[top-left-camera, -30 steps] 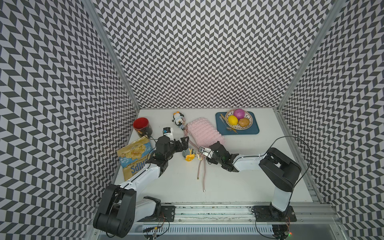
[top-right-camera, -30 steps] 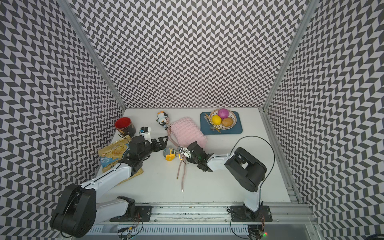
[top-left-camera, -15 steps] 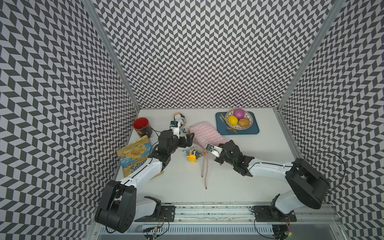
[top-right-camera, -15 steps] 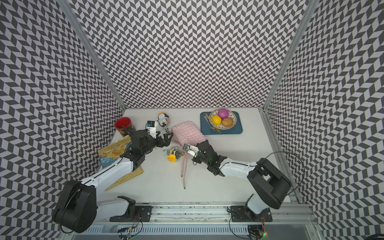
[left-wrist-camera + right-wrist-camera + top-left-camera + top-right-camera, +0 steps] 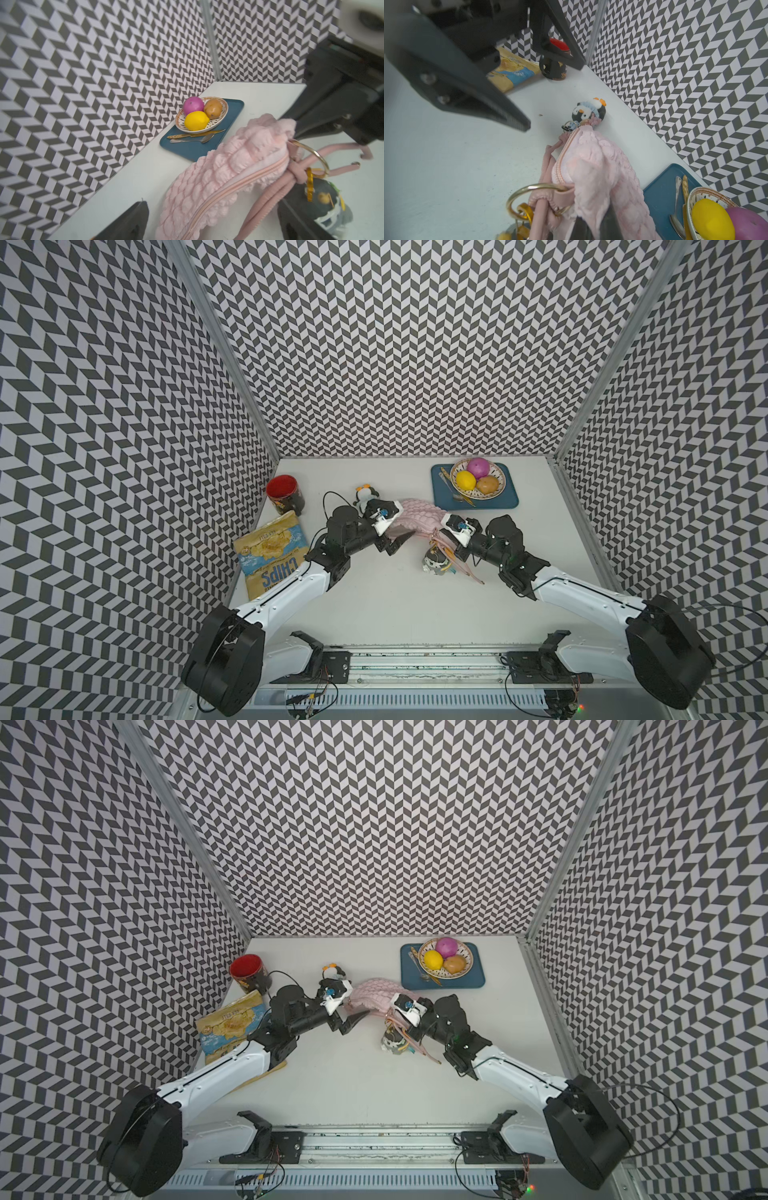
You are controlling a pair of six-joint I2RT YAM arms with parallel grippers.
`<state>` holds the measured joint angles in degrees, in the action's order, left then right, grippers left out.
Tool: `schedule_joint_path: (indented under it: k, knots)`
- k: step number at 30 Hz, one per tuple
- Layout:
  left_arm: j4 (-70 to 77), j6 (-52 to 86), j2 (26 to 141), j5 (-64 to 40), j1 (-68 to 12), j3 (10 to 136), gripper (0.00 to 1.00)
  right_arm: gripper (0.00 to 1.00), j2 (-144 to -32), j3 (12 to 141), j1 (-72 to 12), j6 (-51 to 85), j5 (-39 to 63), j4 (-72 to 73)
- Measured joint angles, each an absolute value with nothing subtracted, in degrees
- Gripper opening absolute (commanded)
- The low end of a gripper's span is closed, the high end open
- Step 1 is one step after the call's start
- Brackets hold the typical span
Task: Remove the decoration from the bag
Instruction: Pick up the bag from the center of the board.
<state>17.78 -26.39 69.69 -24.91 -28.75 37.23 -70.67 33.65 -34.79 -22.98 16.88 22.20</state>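
Note:
The pale pink quilted bag (image 5: pixel 417 516) (image 5: pixel 374 992) hangs raised between my two arms. My right gripper (image 5: pixel 446 541) (image 5: pixel 591 228) is shut on the bag's fabric beside a gold ring (image 5: pixel 533 199). A dark grey charm (image 5: pixel 434 564) (image 5: pixel 326 201) dangles from that ring on a yellow clip. A penguin charm (image 5: pixel 365 493) (image 5: pixel 588 111) is clipped to the bag's far end and lies on the table. My left gripper (image 5: pixel 401 542) (image 5: pixel 214 224) is open, and in the left wrist view the bag's (image 5: pixel 228 166) near end sits between its fingers. The pink cord strap (image 5: pixel 465 570) trails below.
A red mug (image 5: pixel 284 493) and a chips packet (image 5: pixel 270 553) sit by the left wall. At the back right a blue tray (image 5: pixel 498 499) carries a fruit bowl (image 5: pixel 478 479) and cutlery. Patterned walls close three sides.
My right gripper has shut on the bag by the ring and carried that end to the right and upward, the grey charm going with it. My left gripper moved in beside the bag, still open.

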Motion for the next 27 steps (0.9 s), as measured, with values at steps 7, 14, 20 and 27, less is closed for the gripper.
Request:
schedule_joint_path:
  k: [7, 14, 20, 27]
  knots:
    - [19.8, -39.8, 69.7, -23.3, -34.3, 33.5, 1.00, 0.06, -68.9, 32.5, -32.1, -19.1, 24.6, 21.5]
    - [19.7, -45.5, 74.3, -21.5, -36.6, 36.1, 0.94, 0.06, -68.6, 31.7, -31.5, -17.4, 29.8, 21.3]
    - [17.2, -48.9, 78.8, -19.2, -38.2, 41.6, 0.76, 0.07, -69.0, 31.7, -31.3, -16.8, 33.1, 21.5]
    - [14.8, -50.5, 79.0, -18.3, -39.5, 42.1, 0.43, 0.08, -71.9, 31.7, -30.2, -14.8, 35.8, 24.1]
